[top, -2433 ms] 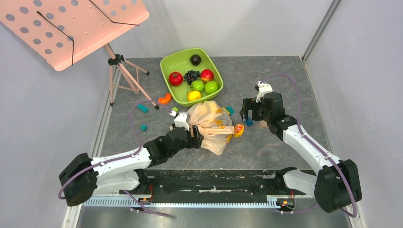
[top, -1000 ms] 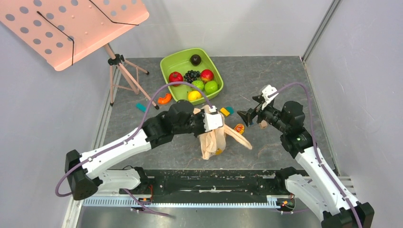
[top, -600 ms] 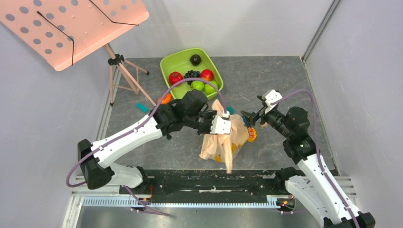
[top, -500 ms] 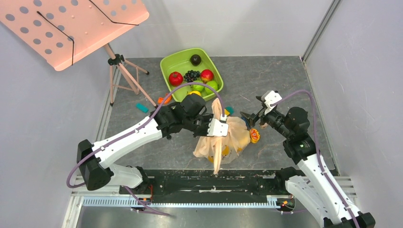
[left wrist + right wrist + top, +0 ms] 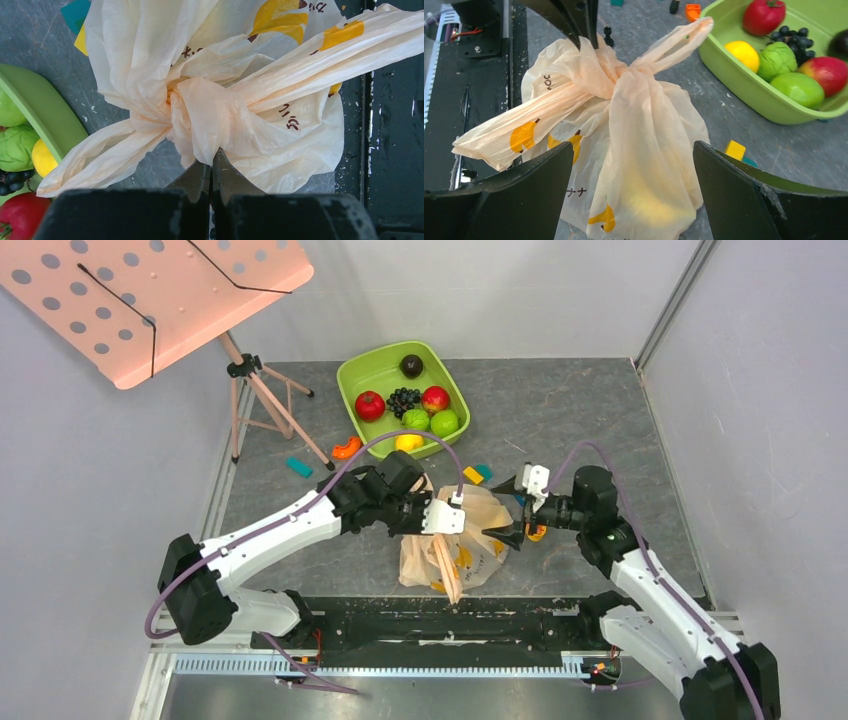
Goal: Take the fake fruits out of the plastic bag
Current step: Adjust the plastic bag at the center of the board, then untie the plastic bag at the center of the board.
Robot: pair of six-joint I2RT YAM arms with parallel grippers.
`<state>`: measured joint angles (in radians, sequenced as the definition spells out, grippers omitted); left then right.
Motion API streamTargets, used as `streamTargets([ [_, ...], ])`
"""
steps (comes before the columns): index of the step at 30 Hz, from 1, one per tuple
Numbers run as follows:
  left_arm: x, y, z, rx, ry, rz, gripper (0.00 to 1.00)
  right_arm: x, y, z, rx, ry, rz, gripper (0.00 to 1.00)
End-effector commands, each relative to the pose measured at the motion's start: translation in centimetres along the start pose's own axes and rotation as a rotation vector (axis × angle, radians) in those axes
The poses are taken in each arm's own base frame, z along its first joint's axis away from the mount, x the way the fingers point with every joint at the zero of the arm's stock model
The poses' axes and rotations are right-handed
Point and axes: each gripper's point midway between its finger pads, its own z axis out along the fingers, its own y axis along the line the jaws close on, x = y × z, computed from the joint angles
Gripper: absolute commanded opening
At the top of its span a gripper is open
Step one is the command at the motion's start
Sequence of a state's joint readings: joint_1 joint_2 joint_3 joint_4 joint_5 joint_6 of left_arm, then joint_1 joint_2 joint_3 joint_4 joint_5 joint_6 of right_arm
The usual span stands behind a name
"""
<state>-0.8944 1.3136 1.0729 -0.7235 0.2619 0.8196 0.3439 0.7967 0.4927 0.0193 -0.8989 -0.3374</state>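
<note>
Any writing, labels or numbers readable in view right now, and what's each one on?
"ナナ": on the bag, low on the side facing the right wrist camera.
Other brown lettering on the bag, in both wrist views: creased or cut off by folds, not readable.
No other text shows.

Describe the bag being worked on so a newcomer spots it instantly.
From the lime-green plastic tub on the grey table, come toward the arm bases. The thin, crinkly peach-beige plastic bag is there, between the left end effector, shut on it by its knot, and the open right end effector. Tied handles and orange-yellow prints set it apart from the small yellow block nearby.
</note>
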Motion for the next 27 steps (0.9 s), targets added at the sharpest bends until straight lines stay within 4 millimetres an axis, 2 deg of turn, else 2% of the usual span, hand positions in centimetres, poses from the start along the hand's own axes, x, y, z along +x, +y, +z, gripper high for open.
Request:
streamTargets([
  [1,-0.6,1.7,-0.6,-0.072,-0.021,0.081,0.02,-0.3,-0.1,1.6,-0.077,-0.014,-0.141,0.93],
  [5,-0.5,2.1,-0.6,-0.09,-0.019,0.096,0.02,-0.1,-0.1,3.2,-0.183,-0.007,-0.186,0.93],
  [11,-0.8,2.2,-0.5,-0.099,-0.038,0.115,0.02,-0.4,-1.5,5.2,-0.234,0.0,-0.215,0.93],
  [16,-1.0,2.4,-0.6,-0.11,-0.051,0.129,0.02,-0.5,-1.8,6.2,-0.292,-0.011,-0.209,0.94],
  [27,-1.1,2.7,-0.5,-0.13,-0.061,0.137,0.02,1.1,-1.9,8.0,-0.387,0.005,-0.132,0.91],
])
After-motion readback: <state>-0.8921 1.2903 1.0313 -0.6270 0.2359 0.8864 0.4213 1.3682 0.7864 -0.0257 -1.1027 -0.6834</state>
